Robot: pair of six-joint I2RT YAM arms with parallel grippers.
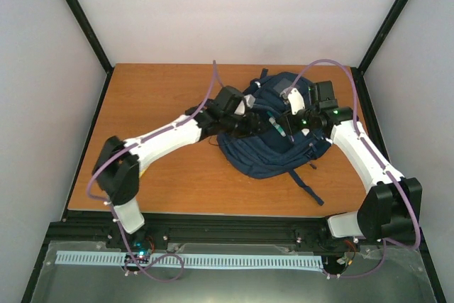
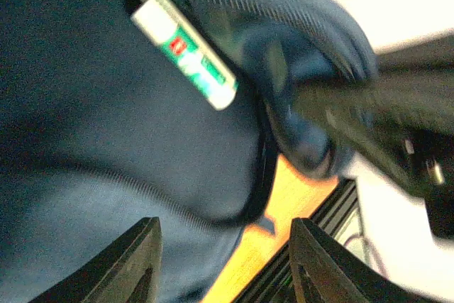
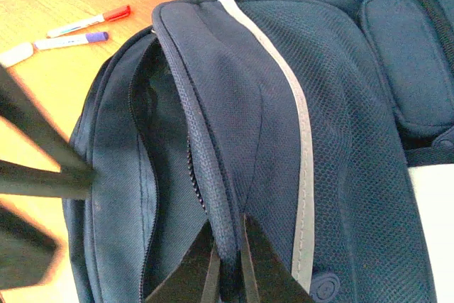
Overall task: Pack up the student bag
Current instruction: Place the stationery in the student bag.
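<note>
The navy student bag lies on the wooden table, right of centre, with its main zip open. My right gripper is shut on the bag's zip-edge flap and holds it up; in the top view it is over the bag's right side. My left gripper is open and empty just above the bag's fabric; in the top view it is at the bag's left side. A white-and-green marker lies almost wholly in view inside the opening and also shows in the top view.
Two markers lie on the table beyond the bag, one red-capped and one purple-capped, beside a white object. A dark strap trails toward the front edge. Black frame posts stand at the table's corners.
</note>
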